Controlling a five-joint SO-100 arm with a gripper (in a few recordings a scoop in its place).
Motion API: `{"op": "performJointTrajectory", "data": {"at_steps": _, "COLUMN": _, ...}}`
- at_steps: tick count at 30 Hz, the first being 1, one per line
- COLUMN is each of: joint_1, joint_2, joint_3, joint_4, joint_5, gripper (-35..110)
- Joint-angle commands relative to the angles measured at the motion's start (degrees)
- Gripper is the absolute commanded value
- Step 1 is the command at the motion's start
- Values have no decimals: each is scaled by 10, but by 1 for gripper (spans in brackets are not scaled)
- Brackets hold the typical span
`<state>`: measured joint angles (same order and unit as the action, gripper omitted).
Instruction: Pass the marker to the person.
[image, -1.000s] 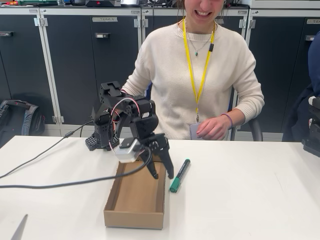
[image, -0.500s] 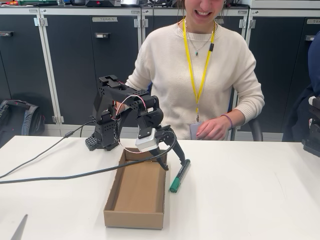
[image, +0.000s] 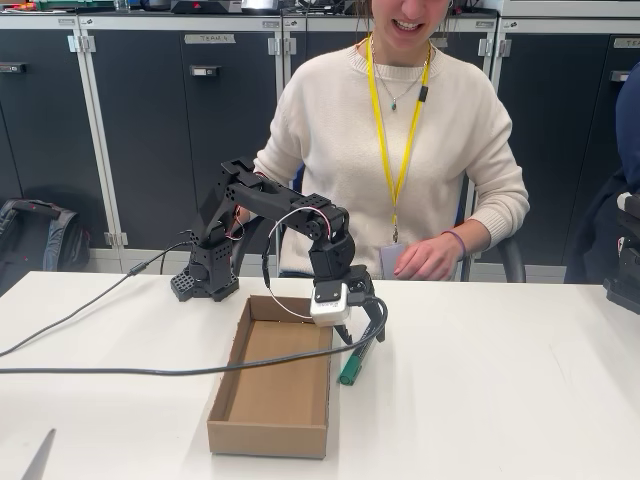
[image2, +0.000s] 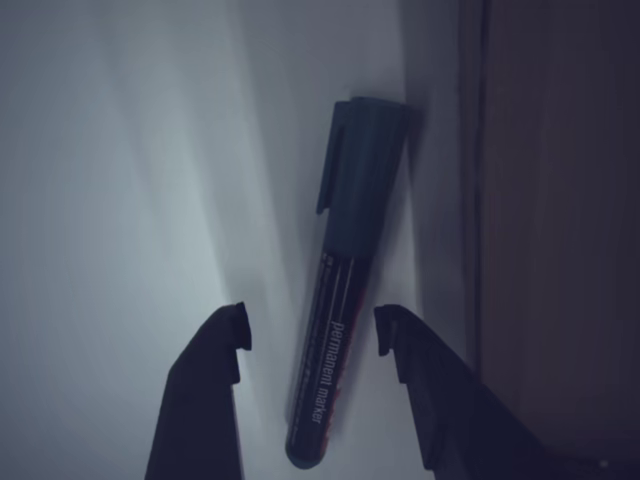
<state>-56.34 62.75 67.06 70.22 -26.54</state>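
Frontal table camera; downward close wrist camera.

Cardboard tray (image: 270, 400) wall stands just beside the marker (image2: 340, 330), crowding that side. Opposite side: bare table (image: 500, 380). Gripper (image2: 310, 335) fingers straddle the barrel, untouching.

Lab — labelled dark cabinets (image: 150, 130)

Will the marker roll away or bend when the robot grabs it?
The marker looks hard and straight, so it probably won't bend. Its round barrel might roll on the smooth table, though the cap's clip may stop it. It looks light, and the open jaws sit either side.
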Motion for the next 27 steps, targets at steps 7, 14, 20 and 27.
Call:
{"op": "performJointTrajectory", "data": {"at_steps": 7, "joint_1": 3, "joint_2": -35, "joint_3": -72, "joint_4": 51, "joint_5": 18, "gripper": 27}}
{"op": "performJointTrajectory", "data": {"at_steps": 14, "joint_1": 26, "joint_2": -69, "joint_3": -69, "joint_4": 47, "joint_5": 40, "gripper": 26}}
{"op": "performJointTrajectory", "data": {"at_steps": 20, "joint_1": 42, "joint_2": -108, "joint_3": -97, "joint_4": 41, "joint_5": 63, "gripper": 23}}
{"op": "performJointTrajectory", "data": {"at_steps": 27, "joint_1": 45, "joint_2": -118, "joint_3": -97, "joint_4": 14, "joint_5": 54, "gripper": 3}}
